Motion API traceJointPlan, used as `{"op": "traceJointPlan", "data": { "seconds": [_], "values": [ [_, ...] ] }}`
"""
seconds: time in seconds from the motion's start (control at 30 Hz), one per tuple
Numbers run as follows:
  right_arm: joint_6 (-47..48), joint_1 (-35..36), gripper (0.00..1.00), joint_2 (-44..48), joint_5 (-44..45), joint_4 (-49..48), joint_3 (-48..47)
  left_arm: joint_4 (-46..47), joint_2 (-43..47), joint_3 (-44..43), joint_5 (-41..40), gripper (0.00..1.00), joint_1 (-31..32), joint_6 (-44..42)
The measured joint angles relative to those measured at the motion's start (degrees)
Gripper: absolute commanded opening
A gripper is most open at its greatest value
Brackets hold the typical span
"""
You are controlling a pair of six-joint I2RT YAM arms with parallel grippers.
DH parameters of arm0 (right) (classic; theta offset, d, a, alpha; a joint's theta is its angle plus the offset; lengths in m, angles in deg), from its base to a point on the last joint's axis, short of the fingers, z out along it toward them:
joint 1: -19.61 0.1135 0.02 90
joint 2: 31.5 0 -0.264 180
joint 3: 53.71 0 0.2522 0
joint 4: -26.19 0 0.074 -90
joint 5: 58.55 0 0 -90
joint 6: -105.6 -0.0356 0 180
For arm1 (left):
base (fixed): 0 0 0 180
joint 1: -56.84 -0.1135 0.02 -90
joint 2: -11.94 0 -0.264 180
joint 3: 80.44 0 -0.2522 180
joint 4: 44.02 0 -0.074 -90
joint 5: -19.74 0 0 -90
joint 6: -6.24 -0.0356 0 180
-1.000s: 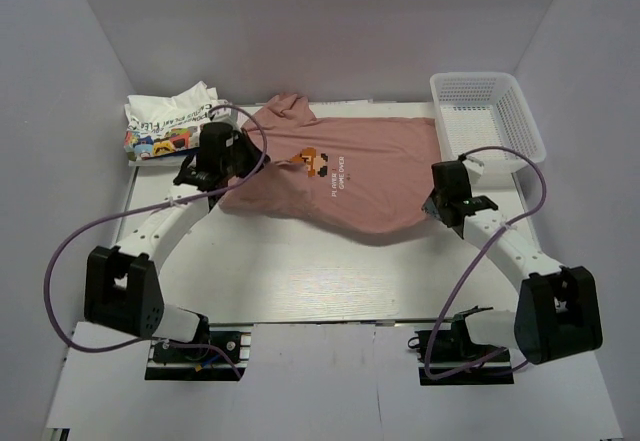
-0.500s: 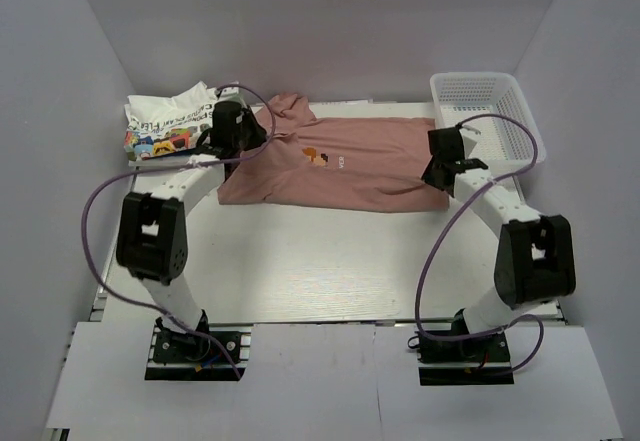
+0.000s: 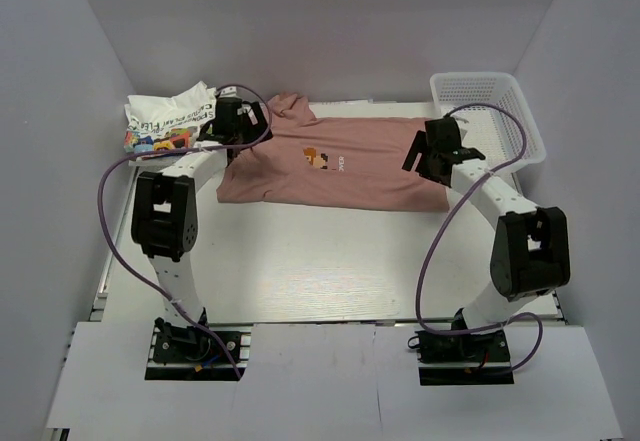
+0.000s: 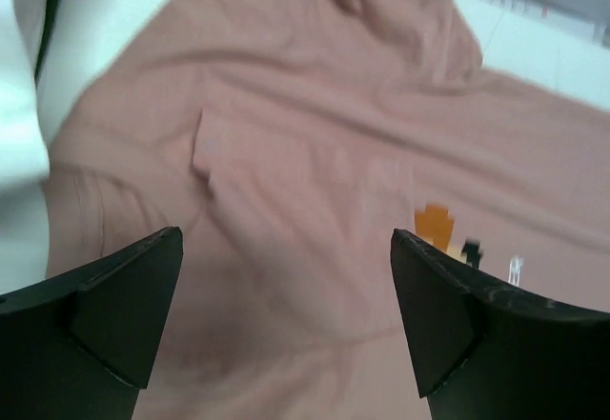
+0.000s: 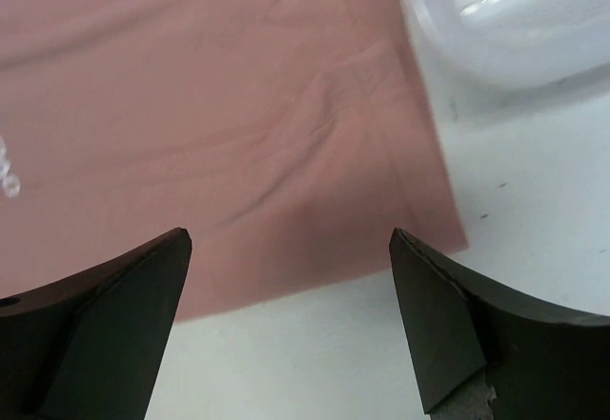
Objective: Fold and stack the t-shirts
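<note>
The dusty-pink t-shirt [image 3: 340, 166] lies flat across the back of the table, folded to a wide band with its pixel print [image 3: 318, 158] facing up. My left gripper [image 3: 240, 123] hovers over its left end near the collar, open, and only pink cloth [image 4: 286, 153] shows below the empty gap of that gripper [image 4: 286, 237]. My right gripper [image 3: 428, 153] is open above the shirt's right end; under it [image 5: 291, 234] lie the pink shirt's corner [image 5: 238, 106] and bare table. The white t-shirt [image 3: 170, 119] lies crumpled at the back left.
A white mesh basket [image 3: 490, 111] stands at the back right, its rim [image 5: 505, 20] close beyond the shirt's right edge. The white table [image 3: 320, 261] stretches in front of the shirt. Purple cables loop from both arms.
Both arms carried the pink shirt's near edge toward the back, folding it over. Both grippers then opened and let the cloth go; it now rests flat.
</note>
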State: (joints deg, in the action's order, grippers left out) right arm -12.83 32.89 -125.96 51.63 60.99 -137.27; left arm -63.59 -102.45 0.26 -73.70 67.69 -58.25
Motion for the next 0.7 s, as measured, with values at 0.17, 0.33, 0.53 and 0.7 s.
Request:
{"op": "traceJointPlan", "data": {
  "seconds": [0.17, 0.33, 0.53, 0.7],
  "values": [
    [1.3, 1.8, 0.9, 1.8, -5.6, -2.0, 4.7, 1.6, 4.0, 8.0, 2.9, 1.0, 0.3, 0.9],
    [2.4, 2.6, 0.9, -4.5, -8.9, -4.5, 4.0, 1.5, 2.3, 9.4, 5.9, 1.0, 0.5, 2.3],
    [3.0, 2.6, 0.9, -11.6, -9.9, -7.1, 3.5, 2.0, 1.6, 15.3, 7.2, 1.0, 0.6, 4.6],
    [2.1, 2.6, 0.9, -8.6, -9.7, -12.4, 9.2, 2.9, 7.7, 23.3, 5.4, 1.0, 1.2, 7.5]
  ]
}}
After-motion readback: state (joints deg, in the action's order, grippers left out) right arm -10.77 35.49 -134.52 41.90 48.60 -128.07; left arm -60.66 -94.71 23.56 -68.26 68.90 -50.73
